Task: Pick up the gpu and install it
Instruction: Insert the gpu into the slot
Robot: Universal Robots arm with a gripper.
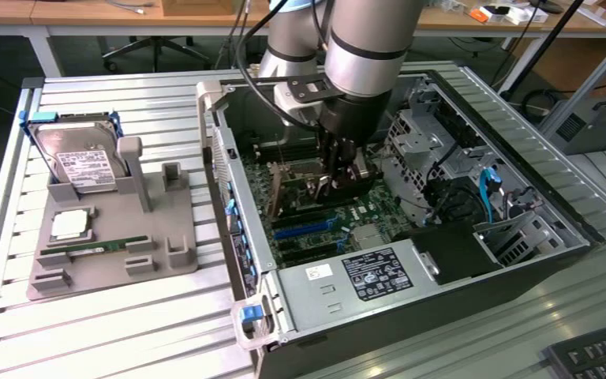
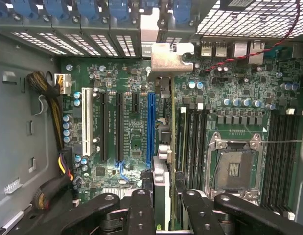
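Inside the open computer case [image 1: 555,213], my gripper [image 1: 342,180] hangs over the motherboard [image 1: 324,221]. It is shut on the gpu [image 1: 285,188], a thin card held on edge with its dark face showing. In the wrist view the gripper [image 2: 166,211] clamps the gpu [image 2: 168,147] edge-on between its black fingers [image 2: 140,210]. The card's silver end bracket [image 2: 167,58] reaches the rear slot openings of the case. The card stands just beside the long blue slot [image 2: 151,127]; I cannot tell whether it touches the board.
To the exterior view's left, a grey holder [image 1: 166,245] carries a hard drive [image 1: 82,166], a processor chip [image 1: 69,225] and a green memory stick [image 1: 98,247]. The power supply [image 1: 356,276] fills the case's near end. Drive cages and cables [image 1: 461,181] crowd the exterior view's right side.
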